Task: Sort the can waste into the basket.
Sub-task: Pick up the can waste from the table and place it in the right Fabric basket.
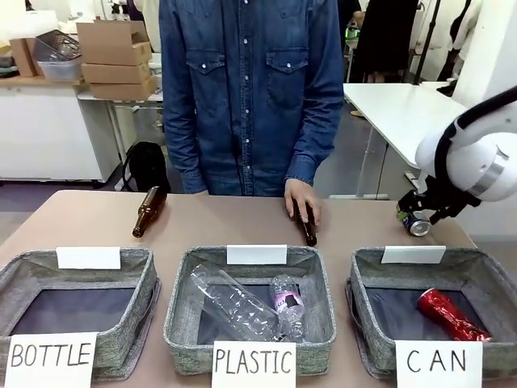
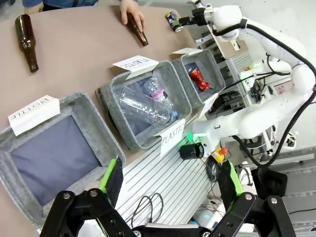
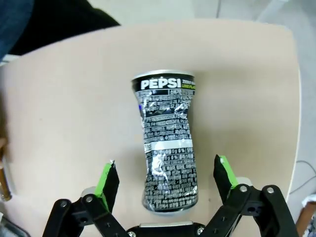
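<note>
I saw the right gripper [image 3: 166, 163] with its jaws spread wide and the dark can [image 3: 168, 143] lying lengthwise between them, a clear gap to each green pad, so nothing was gripped. The can was dented and lay on the table [image 3: 64, 128] near the far right corner, with the table edge close beyond it and bare tabletop on both sides. In the front view the same gripper [image 1: 422, 212] hung just behind the basket [image 1: 485, 259], where the red can [image 1: 449, 315] lay inside. A person's hand [image 1: 300, 202] rested on a bottle [image 1: 307, 226] towards the middle, apart from the gripper. The left gripper [image 2: 171, 163] was wide open and empty, above the table's near edge.
</note>
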{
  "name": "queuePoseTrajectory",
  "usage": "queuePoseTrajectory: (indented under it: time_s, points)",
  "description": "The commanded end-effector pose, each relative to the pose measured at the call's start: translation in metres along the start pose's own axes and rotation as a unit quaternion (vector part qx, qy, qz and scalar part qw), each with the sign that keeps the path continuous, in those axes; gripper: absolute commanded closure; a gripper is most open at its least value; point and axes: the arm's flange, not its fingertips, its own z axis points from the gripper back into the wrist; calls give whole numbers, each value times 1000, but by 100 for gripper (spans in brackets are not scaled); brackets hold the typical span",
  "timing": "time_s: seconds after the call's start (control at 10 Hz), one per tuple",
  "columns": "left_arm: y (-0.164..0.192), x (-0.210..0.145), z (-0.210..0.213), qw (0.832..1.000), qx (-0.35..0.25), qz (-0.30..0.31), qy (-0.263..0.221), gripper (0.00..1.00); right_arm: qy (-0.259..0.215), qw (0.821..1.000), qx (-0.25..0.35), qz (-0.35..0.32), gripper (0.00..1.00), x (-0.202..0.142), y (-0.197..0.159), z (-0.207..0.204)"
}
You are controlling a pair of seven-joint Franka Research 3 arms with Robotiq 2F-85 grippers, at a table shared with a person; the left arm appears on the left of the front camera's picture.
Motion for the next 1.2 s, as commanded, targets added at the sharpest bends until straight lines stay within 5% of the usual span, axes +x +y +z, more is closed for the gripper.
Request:
queuePoseTrajectory:
  time_s: [0.0,0.4,0.5,0.6,0.7,0.8,0.9,1.1]
  points:
    - [-1,1,0,1000,-13,-10,-5,0,0,1000,20,3,0,5,-8,-6]
    - [-1,1,0,1000,-13,-10,-5,0,8,1000,24,-4,0,4,-11,-9]
    - [-1,1,0,1000,-13,-10,-5,0,10,999,30,-8,60,5,-11,-9]
    - [-1,1,0,1000,-13,-10,-5,0,6,999,32,-5,60,6,-12,-8]
    - [-1,1,0,1000,-13,-10,-5,0,5,999,35,-4,100,6,-12,-9]
    - [-1,1,0,1000,-13,-10,-5,0,8,999,40,-4,65,6,-13,-10]
    - [-1,1,0,1000,-13,-10,-5,0,10,999,44,-3,100,5,-12,-10]
    - [-1,1,0,1000,-13,-10,-5,0,15,999,45,1,100,4,-12,-10]
